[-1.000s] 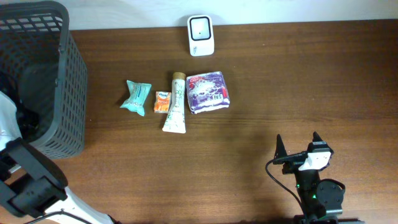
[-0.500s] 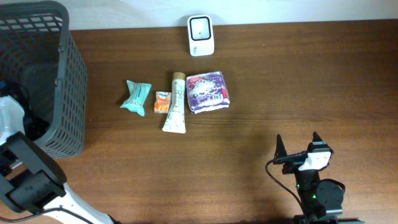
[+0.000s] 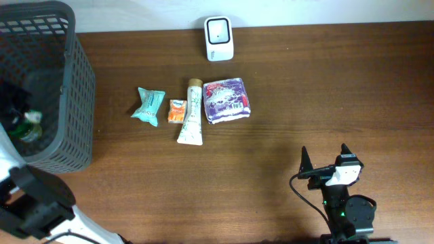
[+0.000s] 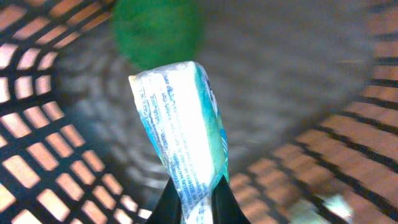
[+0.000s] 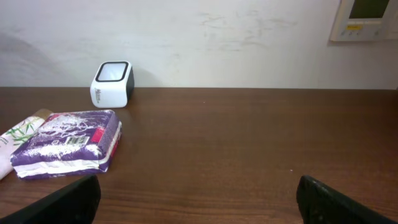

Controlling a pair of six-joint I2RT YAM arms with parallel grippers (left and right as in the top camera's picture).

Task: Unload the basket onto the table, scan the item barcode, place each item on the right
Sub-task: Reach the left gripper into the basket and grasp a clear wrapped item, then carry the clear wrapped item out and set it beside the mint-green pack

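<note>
In the left wrist view my left gripper is inside the dark mesh basket, shut on the lower end of a white and teal printed packet that stands up between the fingers. A blurred green object lies behind it. The white barcode scanner stands at the table's far edge and also shows in the right wrist view as the scanner. My right gripper rests near the front edge, open and holding nothing.
Mid-table lie a teal packet, a small orange sachet, a white tube and a purple pack. The basket's walls surround the left gripper. A wall runs behind the table.
My left gripper has shut on the packet inside the basket. The left arm has shifted toward the far edge, uncovering a green and white item in the basket. The right arm is still.
</note>
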